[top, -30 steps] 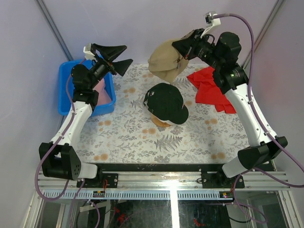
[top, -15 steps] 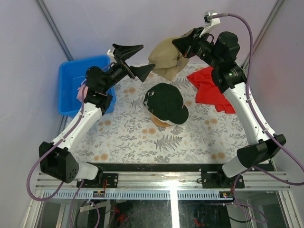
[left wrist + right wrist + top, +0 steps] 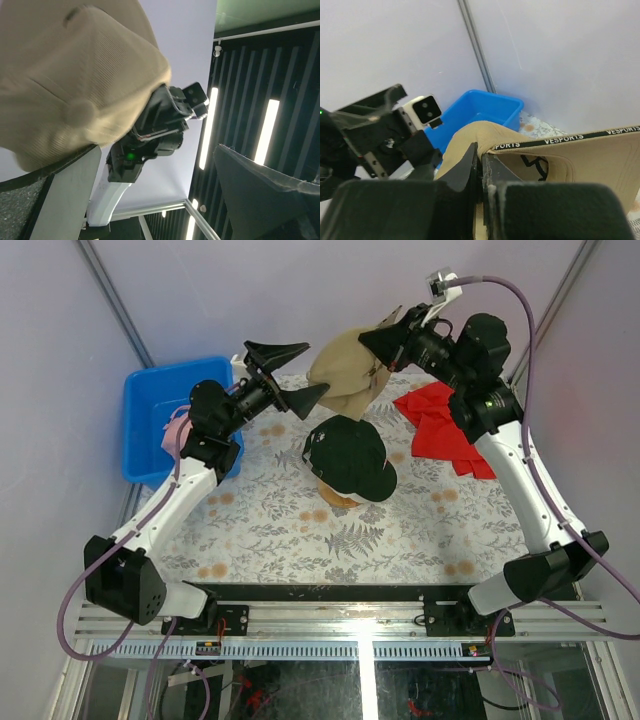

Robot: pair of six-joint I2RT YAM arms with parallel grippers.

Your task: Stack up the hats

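Note:
My right gripper [image 3: 372,342] is shut on the rim of the tan hat [image 3: 343,372] and holds it in the air behind the stack; in the right wrist view the jaws [image 3: 480,162] pinch the fabric edge of the tan hat [image 3: 580,155]. The dark green hat [image 3: 347,454] sits on top of the stack at the table's middle, a white edge showing under its brim. My left gripper [image 3: 298,370] is open, raised, with its fingers close to the tan hat's left side; the tan hat [image 3: 70,85] fills the upper left of the left wrist view. The pink hat [image 3: 177,428] lies in the blue bin.
A blue bin [image 3: 170,415] stands at the table's back left. A red cloth [image 3: 445,430] lies at the back right under the right arm. The floral tablecloth [image 3: 300,530] covers the table. A wooden stand [image 3: 342,500] peeks out beneath the stack.
My left arm has swung from above the blue bin to the right and now reaches the tan hat. My right gripper still holds the tan hat at the same height.

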